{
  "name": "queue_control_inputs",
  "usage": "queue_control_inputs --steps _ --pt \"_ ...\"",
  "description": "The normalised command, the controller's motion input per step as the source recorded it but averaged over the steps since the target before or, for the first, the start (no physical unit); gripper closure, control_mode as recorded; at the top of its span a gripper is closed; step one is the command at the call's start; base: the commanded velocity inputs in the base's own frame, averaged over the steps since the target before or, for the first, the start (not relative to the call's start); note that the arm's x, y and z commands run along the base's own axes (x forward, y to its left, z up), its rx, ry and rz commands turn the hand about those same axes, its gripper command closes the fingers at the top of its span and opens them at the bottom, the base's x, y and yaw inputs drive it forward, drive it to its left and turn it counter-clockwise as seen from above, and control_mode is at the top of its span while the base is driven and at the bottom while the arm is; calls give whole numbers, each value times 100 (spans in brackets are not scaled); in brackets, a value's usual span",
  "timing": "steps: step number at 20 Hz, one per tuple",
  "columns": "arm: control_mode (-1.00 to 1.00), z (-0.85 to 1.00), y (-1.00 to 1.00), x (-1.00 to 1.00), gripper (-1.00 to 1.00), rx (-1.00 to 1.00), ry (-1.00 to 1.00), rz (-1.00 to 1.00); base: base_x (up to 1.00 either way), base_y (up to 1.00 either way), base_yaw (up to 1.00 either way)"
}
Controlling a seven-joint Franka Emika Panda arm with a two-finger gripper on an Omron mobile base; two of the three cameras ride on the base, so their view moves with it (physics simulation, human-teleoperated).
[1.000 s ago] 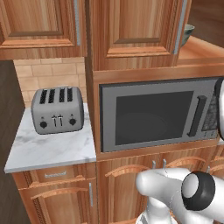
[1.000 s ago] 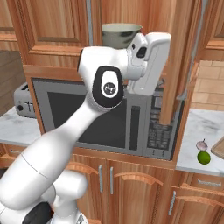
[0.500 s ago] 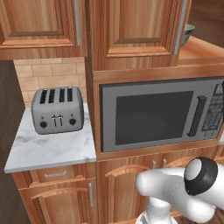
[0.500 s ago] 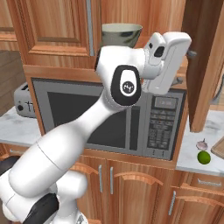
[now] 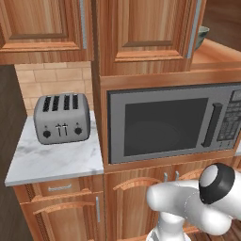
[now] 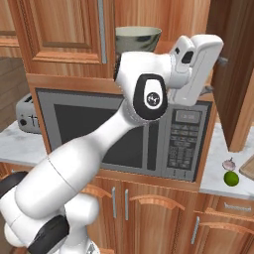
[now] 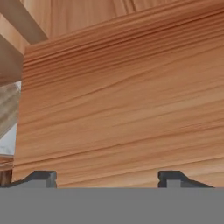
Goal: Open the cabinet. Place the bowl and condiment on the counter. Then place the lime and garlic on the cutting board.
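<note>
Hand (image 7: 107, 177) fingers apart before the cabinet (image 6: 233, 74); one bowl (image 6: 138, 38), one lime (image 6: 231, 178), one garlic (image 6: 228, 163).

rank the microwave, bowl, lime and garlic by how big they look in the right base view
Largest to smallest in the right base view:
1. grey microwave with dark door, partly behind the arm
2. round bowl, pale inside, on the cabinet shelf
3. small green lime
4. pinkish-white garlic bulb, looking nearly lime-sized, so the last two are close.

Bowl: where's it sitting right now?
The bowl is up in the opened cabinet above the microwave, top centre of the right base view, just left of the arm's hand. Its rim peeks out at the left base view's upper right.
</note>
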Motion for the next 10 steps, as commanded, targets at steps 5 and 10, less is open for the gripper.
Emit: queue_control_inputs --steps 5,10 --pt "-100 0 48 -24 -100 1 -5 10 0 0 0" --pt "-100 1 48 -31 -100 5 -6 2 0 0 0"
